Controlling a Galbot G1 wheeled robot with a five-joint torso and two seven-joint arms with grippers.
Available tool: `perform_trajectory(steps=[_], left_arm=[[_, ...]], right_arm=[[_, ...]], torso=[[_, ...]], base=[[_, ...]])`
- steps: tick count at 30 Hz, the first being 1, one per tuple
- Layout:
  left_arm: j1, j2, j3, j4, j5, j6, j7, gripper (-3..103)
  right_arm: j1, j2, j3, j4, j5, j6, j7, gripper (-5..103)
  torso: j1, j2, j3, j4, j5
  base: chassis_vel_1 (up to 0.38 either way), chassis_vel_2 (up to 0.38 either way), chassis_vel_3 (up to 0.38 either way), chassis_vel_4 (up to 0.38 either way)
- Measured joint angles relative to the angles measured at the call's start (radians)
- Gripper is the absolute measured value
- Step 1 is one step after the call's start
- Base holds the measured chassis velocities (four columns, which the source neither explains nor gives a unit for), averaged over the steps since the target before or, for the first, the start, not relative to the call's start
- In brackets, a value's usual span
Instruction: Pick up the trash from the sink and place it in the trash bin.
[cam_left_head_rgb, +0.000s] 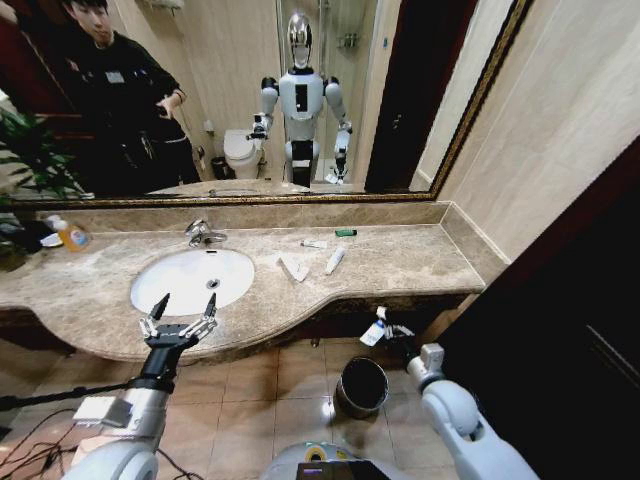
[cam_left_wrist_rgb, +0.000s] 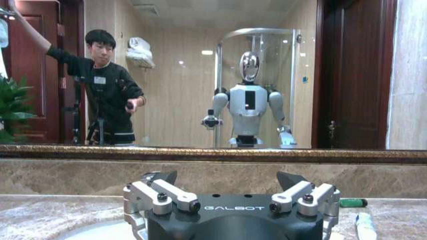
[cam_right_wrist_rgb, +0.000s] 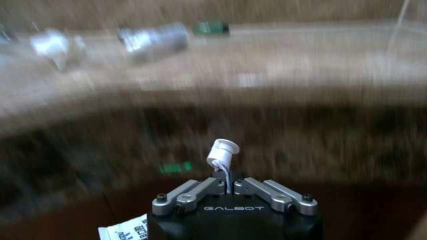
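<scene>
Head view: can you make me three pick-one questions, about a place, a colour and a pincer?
1. Where is the small round dark trash bin? A in the basin; B on the floor; C on the countertop.
2. What colour is the tiny rectangular piece by the mirror? A red; B green; C blue.
3. The right pincer is: A open; B shut on a white tube; C shut on a bottle.
Answers: B, stands on tiles; B, looks green; B, fingers clamp the tube.
</scene>
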Motion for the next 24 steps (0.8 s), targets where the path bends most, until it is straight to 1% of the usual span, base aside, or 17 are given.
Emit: perform_trajectory(steps=[1, 2, 3, 5, 6, 7, 9, 10, 11, 14, 16, 18, 19, 21, 22, 24], left_arm=[[0.000, 0.000, 0.000, 0.000, 0.000, 0.000, 0.000, 100], [0.000, 0.000, 0.000, 0.000, 0.000, 0.000, 0.000, 100], [0.000, 0.000, 0.000, 0.000, 0.000, 0.000, 0.000, 100], [0.000, 0.000, 0.000, 0.000, 0.000, 0.000, 0.000, 100], [0.000, 0.000, 0.000, 0.000, 0.000, 0.000, 0.000, 100], [0.000, 0.000, 0.000, 0.000, 0.000, 0.000, 0.000, 100], [0.000, 0.000, 0.000, 0.000, 0.000, 0.000, 0.000, 100], [0.000, 0.000, 0.000, 0.000, 0.000, 0.000, 0.000, 100], [0.000, 0.000, 0.000, 0.000, 0.000, 0.000, 0.000, 100], [0.000, 0.000, 0.000, 0.000, 0.000, 0.000, 0.000, 100], [0.000, 0.000, 0.000, 0.000, 0.000, 0.000, 0.000, 100], [0.000, 0.000, 0.000, 0.000, 0.000, 0.000, 0.000, 100], [0.000, 0.000, 0.000, 0.000, 0.000, 0.000, 0.000, 100], [0.000, 0.000, 0.000, 0.000, 0.000, 0.000, 0.000, 100], [0.000, 0.000, 0.000, 0.000, 0.000, 0.000, 0.000, 100], [0.000, 0.000, 0.000, 0.000, 0.000, 0.000, 0.000, 100]], right_arm=[[0.008, 0.009, -0.004, -0.039, -0.014, 0.012, -0.004, 3], [0.028, 0.028, -0.010, -0.128, -0.050, 0.045, -0.018, 3], [0.028, 0.028, -0.010, -0.128, -0.050, 0.045, -0.018, 3], [0.059, 0.056, -0.016, -0.250, -0.111, 0.096, -0.035, 3], [0.068, 0.066, -0.020, -0.291, -0.125, 0.120, -0.039, 3], [0.068, 0.066, -0.020, -0.291, -0.125, 0.120, -0.039, 3], [0.099, 0.098, -0.026, -0.408, -0.167, 0.173, -0.045, 3], [0.099, 0.098, -0.026, -0.408, -0.167, 0.173, -0.045, 3], [0.111, 0.109, -0.027, -0.445, -0.178, 0.186, -0.046, 3], [0.184, 0.161, -0.026, -0.606, -0.216, 0.235, -0.046, 3], [0.198, 0.171, -0.025, -0.636, -0.222, 0.246, -0.044, 3], [0.261, 0.206, -0.022, -0.765, -0.262, 0.292, -0.045, 3], [0.261, 0.206, -0.022, -0.765, -0.262, 0.292, -0.045, 3], [0.315, 0.237, -0.016, -0.882, -0.317, 0.317, -0.060, 3], [0.315, 0.237, -0.016, -0.882, -0.317, 0.317, -0.060, 3], [0.351, 0.262, -0.010, -0.957, -0.337, 0.322, -0.064, 3]], torso=[[0.000, 0.000, 0.000, 0.0001, -0.0001], [0.000, 0.000, 0.000, 0.0000, 0.0001], [0.000, 0.000, 0.000, 0.0000, 0.0001], [0.000, 0.000, 0.000, 0.0001, 0.0001], [0.000, 0.000, 0.000, 0.0001, -0.0001], [0.000, 0.000, 0.000, 0.0001, -0.0001], [0.000, 0.000, 0.000, 0.0000, 0.0000], [0.000, 0.000, 0.000, 0.0000, 0.0000], [0.000, 0.000, 0.000, 0.0000, -0.0001], [0.000, 0.000, 0.000, 0.0000, 0.0000], [0.000, 0.000, 0.000, 0.0001, -0.0001], [0.000, 0.000, 0.000, 0.0001, -0.0001], [0.000, 0.000, 0.000, 0.0001, -0.0001], [0.000, 0.000, 0.000, 0.0001, -0.0003], [0.000, 0.000, 0.000, 0.0001, -0.0003], [0.000, 0.000, 0.000, 0.0001, 0.0001]], base=[[0.000, 0.000, 0.000, 0.000], [0.000, 0.000, 0.000, 0.000], [0.000, 0.000, 0.000, 0.000], [0.000, 0.000, 0.000, 0.000], [0.000, 0.000, 0.000, 0.000], [0.000, 0.000, 0.000, 0.000], [0.000, 0.000, 0.000, 0.000], [0.000, 0.000, 0.000, 0.000], [0.000, 0.000, 0.000, 0.000], [0.000, 0.000, 0.000, 0.000], [0.000, 0.000, 0.000, 0.000], [0.000, 0.000, 0.000, 0.000], [0.000, 0.000, 0.000, 0.000], [0.000, 0.000, 0.000, 0.000], [0.000, 0.000, 0.000, 0.000], [0.000, 0.000, 0.000, 0.000]])
